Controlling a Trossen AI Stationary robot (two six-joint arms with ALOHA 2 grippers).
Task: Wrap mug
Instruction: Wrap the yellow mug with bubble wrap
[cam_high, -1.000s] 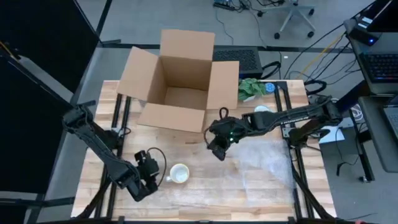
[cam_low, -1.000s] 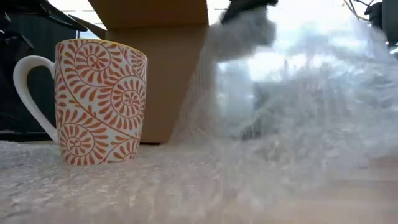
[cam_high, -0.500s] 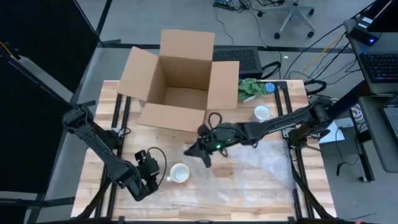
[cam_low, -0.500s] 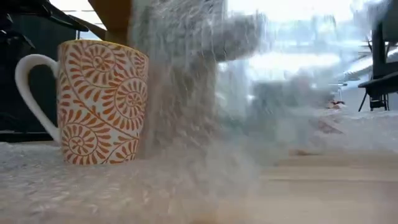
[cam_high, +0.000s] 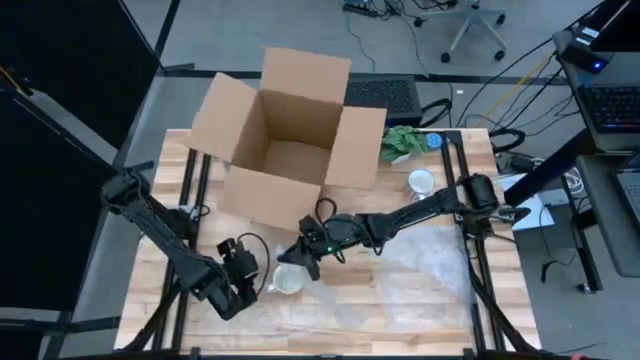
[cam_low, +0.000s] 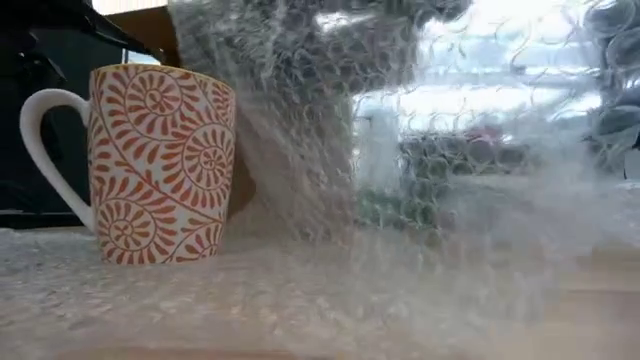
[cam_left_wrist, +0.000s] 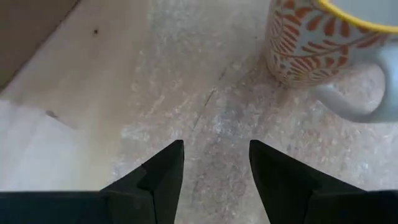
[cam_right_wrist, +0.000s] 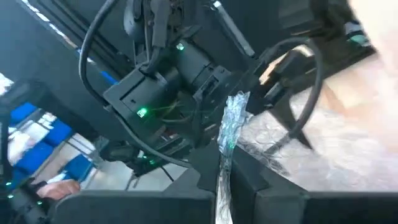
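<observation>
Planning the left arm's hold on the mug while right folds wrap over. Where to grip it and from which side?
Judging by pose: the mug stands upright on the bubble wrap, handle pointing at the open left gripper. Take the handle, or pinch the rim above it, from that side. The right gripper, shut on the bubble wrap, occupies the opposite side.

Robotics lab, floor cables (cam_high: 520, 60), office chair (cam_high: 470, 25)
</observation>
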